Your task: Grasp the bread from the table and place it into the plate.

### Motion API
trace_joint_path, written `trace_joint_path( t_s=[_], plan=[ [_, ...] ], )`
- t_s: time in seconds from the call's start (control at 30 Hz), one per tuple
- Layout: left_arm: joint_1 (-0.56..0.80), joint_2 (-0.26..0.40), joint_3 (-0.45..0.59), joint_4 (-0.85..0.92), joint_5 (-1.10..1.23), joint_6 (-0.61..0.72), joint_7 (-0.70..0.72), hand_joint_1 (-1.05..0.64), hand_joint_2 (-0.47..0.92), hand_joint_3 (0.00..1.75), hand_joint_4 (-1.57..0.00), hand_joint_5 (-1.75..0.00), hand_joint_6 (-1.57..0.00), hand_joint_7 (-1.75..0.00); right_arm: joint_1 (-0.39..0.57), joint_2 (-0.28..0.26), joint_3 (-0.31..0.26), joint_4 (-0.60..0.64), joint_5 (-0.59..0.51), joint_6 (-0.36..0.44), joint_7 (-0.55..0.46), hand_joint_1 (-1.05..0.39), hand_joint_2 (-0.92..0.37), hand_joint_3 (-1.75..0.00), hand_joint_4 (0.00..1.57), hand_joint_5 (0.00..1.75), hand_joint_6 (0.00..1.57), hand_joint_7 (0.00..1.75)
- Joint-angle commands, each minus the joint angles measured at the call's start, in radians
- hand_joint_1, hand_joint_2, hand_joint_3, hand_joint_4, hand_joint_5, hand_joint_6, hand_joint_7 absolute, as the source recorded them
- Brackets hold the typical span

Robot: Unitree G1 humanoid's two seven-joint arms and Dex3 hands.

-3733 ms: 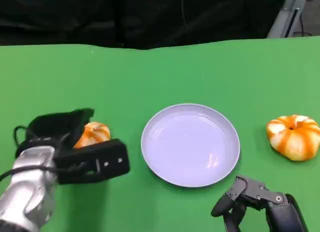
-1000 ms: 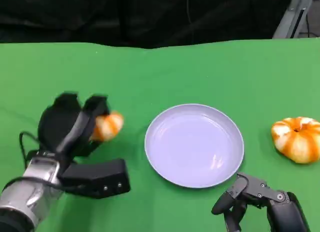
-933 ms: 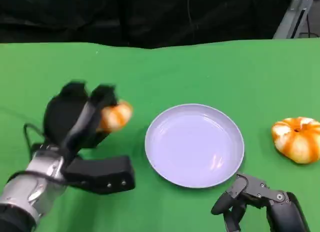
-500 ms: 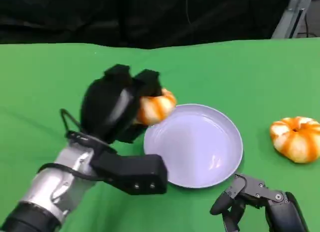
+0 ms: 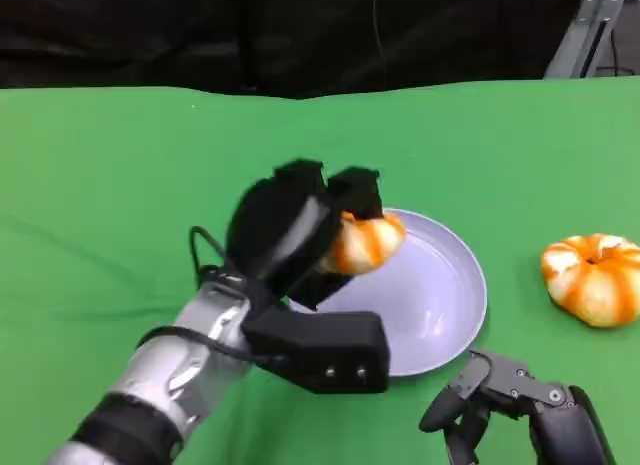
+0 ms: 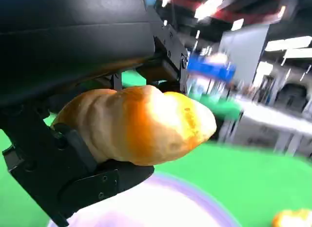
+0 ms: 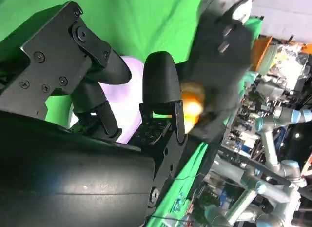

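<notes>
Head view: second bread (image 5: 590,276) beside plate (image 5: 455,315).

Held bread (image 5: 364,242) above plate (image 5: 450,305)

Green table (image 5: 120,165) — lavender plate (image 5: 455,295) near centre, orange-white striped bun (image 5: 592,275) lying well apart, toward right edge.

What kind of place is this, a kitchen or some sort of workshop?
Most likely a robotics lab or test hall, not a kitchen. The table is draped in plain green cloth, other robot arms stand on benches behind, and bright ceiling lights hang over a large open room.
</notes>
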Motion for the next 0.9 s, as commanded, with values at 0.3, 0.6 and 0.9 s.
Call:
trace_joint_path(
  t_s=[0.3,0.6,0.9],
  plan=[
    [-0.053,0.033,-0.044,-0.055,-0.017,0.129,-0.448,-0.74,0.92,0.31,-0.01,-0.36,-0.17,-0.02,0.001,-0.006,-0.007,0.003,-0.002,-0.014,-0.012,-0.01,-0.29,-1.37,0.84,1.68,0.85,1.26],
    [-0.037,0.082,-0.037,-0.143,-0.034,0.137,-0.554,-0.94,0.92,0.46,0.0,-0.03,-0.02,0.0,0.001,-0.009,-0.009,0.004,0.003,-0.012,-0.009,0.0,-0.28,-1.38,0.83,1.67,0.85,1.26],
    [0.067,0.196,0.067,-0.416,-0.181,0.145,-0.717,-0.87,0.92,0.39,-0.03,-0.02,-0.07,-0.03,0.0,-0.007,-0.011,0.0,0.012,-0.005,-0.005,-0.01,-0.28,-1.37,0.83,1.65,0.86,1.26]
  ],
)
